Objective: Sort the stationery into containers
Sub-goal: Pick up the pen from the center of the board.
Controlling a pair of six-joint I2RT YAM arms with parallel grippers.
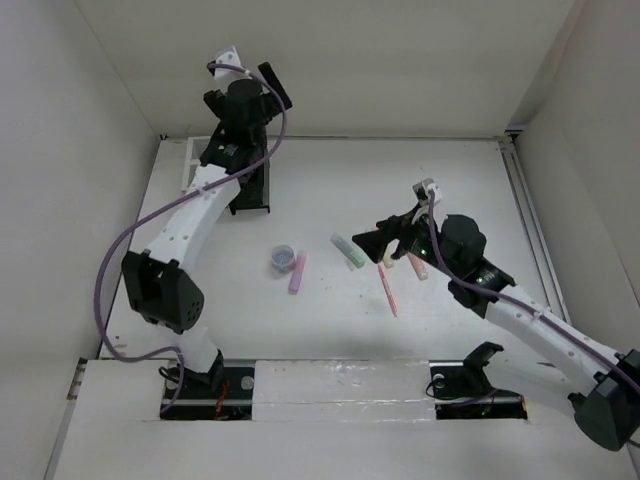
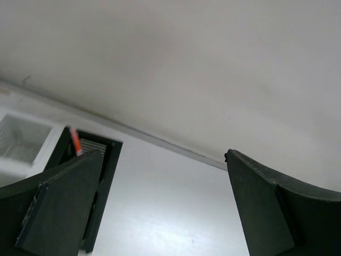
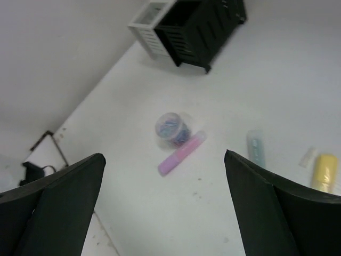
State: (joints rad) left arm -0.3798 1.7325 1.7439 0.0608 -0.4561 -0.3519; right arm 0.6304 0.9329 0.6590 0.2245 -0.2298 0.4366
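Right pincer (image 3: 164, 157) hangs spread wide and empty above mid-desk (image 1: 450, 190). Beside it lie a thin red pen (image 1: 387, 289), a purple marker (image 1: 297, 272) just beside a small round pot (image 1: 283, 259), and a green marker (image 1: 347, 250). Far back left, the left pincer (image 2: 164, 154), also spread and empty, hovers over the black box (image 3: 205, 26), which is joined to the white box (image 3: 149, 21). An orange pen (image 2: 75, 141) shows inside the black one.
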